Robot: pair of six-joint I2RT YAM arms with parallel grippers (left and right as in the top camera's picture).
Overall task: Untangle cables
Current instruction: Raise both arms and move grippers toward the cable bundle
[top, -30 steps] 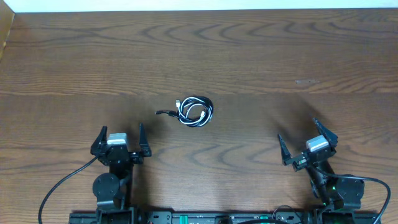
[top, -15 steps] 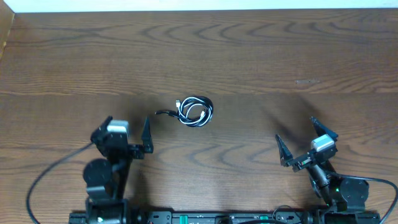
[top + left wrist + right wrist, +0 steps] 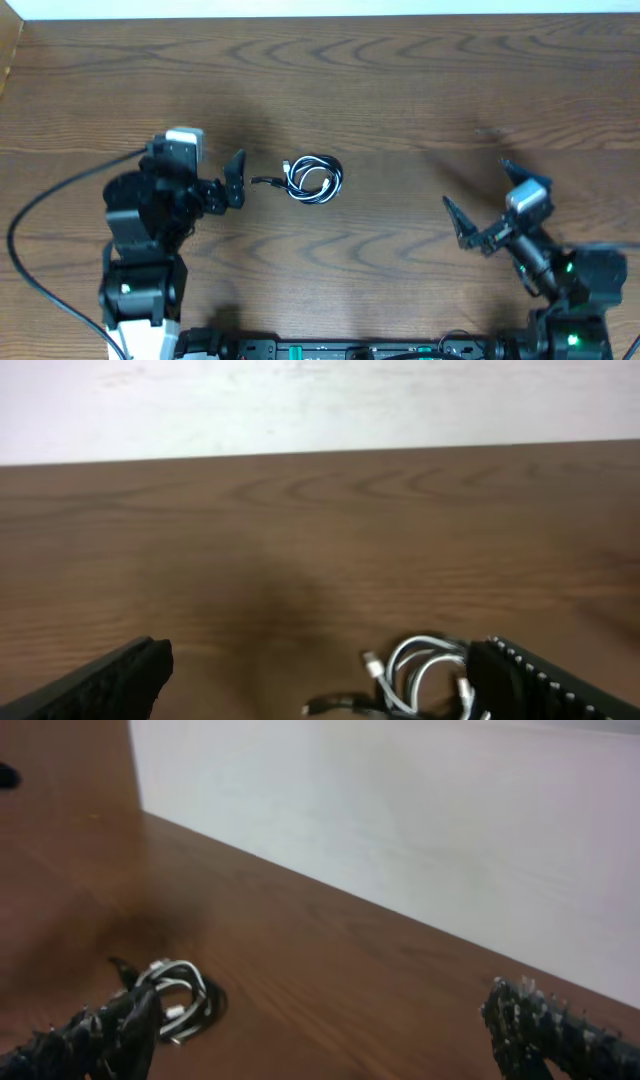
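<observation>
A: Where are the cables (image 3: 315, 180)?
B: White + black, coiled together, middle of table (image 3: 400, 80), just beside left claw (image 3: 325, 650).
A: Claws?
B: Both spread wide, empty; right claw (image 3: 476, 184) well apart from coil.

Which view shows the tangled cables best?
Overhead: the cables lie whole and unobstructed. Left wrist crops them at the bottom edge; right wrist shows them small and blurry, low at the left.
</observation>
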